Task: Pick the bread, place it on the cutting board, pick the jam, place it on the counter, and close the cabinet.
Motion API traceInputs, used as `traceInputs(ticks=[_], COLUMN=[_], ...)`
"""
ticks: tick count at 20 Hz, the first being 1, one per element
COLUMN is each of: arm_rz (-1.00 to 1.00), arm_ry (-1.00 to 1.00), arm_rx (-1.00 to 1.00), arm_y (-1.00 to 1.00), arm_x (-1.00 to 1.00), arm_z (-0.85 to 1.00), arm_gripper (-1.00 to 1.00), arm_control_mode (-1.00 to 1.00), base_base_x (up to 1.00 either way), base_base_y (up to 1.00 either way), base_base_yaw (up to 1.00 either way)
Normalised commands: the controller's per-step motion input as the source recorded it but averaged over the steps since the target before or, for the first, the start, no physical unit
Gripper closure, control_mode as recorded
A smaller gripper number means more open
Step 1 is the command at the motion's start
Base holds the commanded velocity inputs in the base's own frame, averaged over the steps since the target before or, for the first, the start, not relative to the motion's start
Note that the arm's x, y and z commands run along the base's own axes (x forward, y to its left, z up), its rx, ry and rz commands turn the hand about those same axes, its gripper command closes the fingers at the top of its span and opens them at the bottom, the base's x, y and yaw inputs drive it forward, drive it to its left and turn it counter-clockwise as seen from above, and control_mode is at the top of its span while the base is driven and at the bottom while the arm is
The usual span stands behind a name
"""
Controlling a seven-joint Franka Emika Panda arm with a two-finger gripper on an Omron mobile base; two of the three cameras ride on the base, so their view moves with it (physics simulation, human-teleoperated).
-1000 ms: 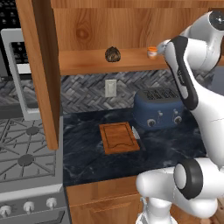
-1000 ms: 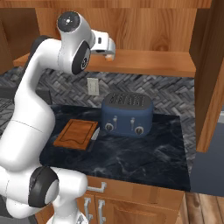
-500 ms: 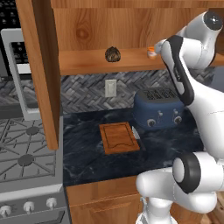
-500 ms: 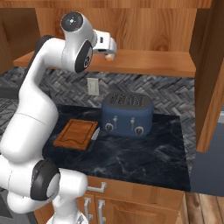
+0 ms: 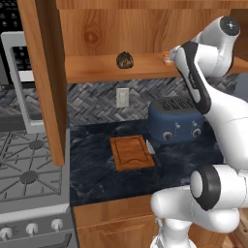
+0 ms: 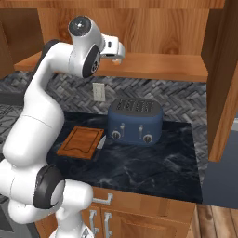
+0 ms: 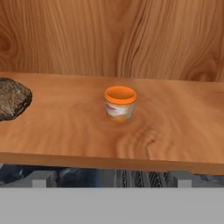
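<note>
Hand view places the small orange cup-shaped jam jar (image 7: 120,103) dead ahead of the gripper, upright on the warm brown wooden cabinet shelf (image 7: 175,131), with bare shelf between the jar and the shelf's front edge. The dark brown, rough, roundish bread lump (image 7: 12,98) lies well apart to the left, cut off by the frame edge. The two finger tips (image 7: 39,178) stand far apart at the bottom, so the gripper is spread wide and empty. Judged from this, the jar lies closer to the approach line than the bread, although the task names the bread first. The reddish-brown rectangular cutting board (image 5: 131,152) lies bare on the dark marbled worktop (image 5: 97,169), beside the blue toaster (image 5: 175,119). In the left base view the arm hides most of the jar; its label cannot be read.
</note>
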Motion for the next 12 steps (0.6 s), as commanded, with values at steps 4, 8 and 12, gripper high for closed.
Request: traceInputs(ticks=[4, 8, 12], arm_rz=[0.0, 0.0, 0.0], arm_ry=[0.0, 0.0, 0.0], arm_rx=[0.0, 0.0, 0.0], arm_y=[0.0, 0.0, 0.0], arm_x=[0.26, 0.33, 0.32], arm_z=[-0.05, -0.01, -0.05], arm_gripper=[-1.0, -1.0, -1.0], arm_control_mode=[-1.0, -1.0, -1.0], base_base_x=[0.0, 0.0, 0.0], base_base_y=[0.0, 0.0, 0.0], base_base_yaw=[0.0, 0.0, 0.0])
